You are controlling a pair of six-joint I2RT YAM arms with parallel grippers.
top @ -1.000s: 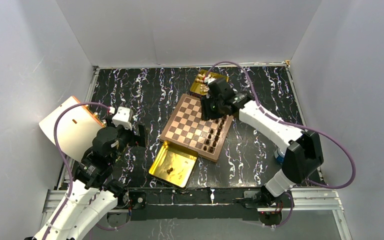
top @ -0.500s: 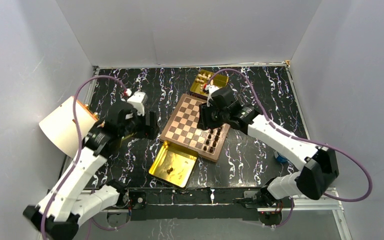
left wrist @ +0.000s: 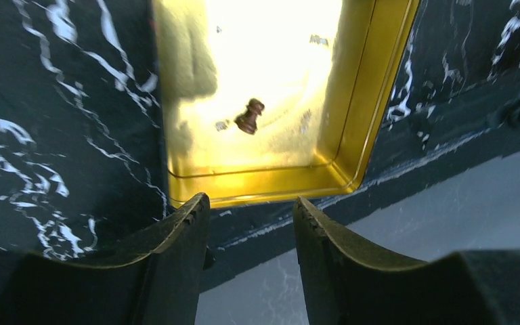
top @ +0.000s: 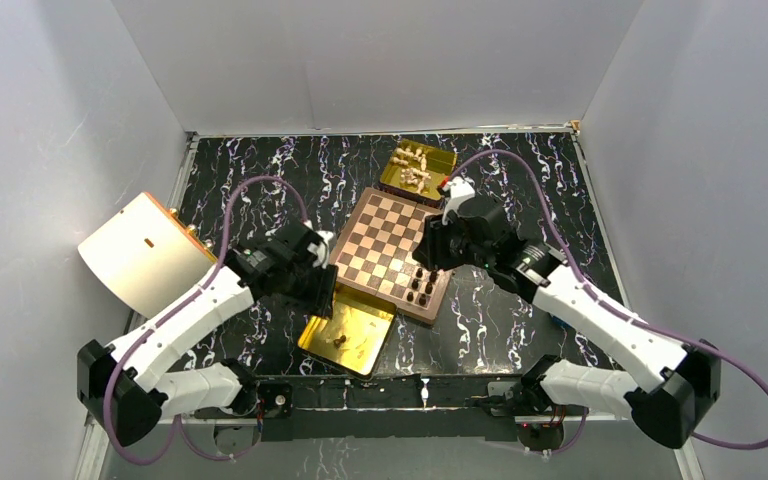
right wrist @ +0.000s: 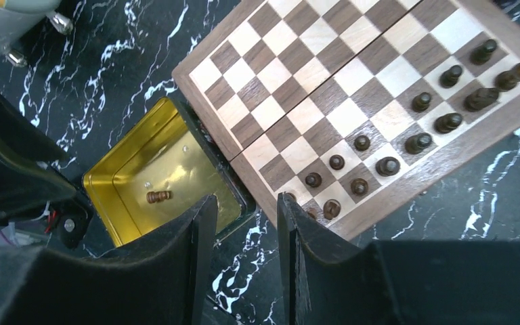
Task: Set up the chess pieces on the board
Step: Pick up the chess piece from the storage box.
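Top: a lone dark piece (top: 339, 341) sits in the gold tray (top: 365, 322), by the board (top: 390, 250) — left end effector (top: 322, 298) is nearer.
Left wrist: piece lies on its side, dead ahead of the part-open, empty end effector.
Right wrist: right end effector (right wrist: 244, 217) part-open, empty — over the board's edge.

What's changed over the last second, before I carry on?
The left gripper swung in from the left to the near shiny gold tray, its jaws narrowing, empty. The right gripper drew back along the square wooden chessboard toward the arms. Board, tray and dark brown chessmen stayed put.
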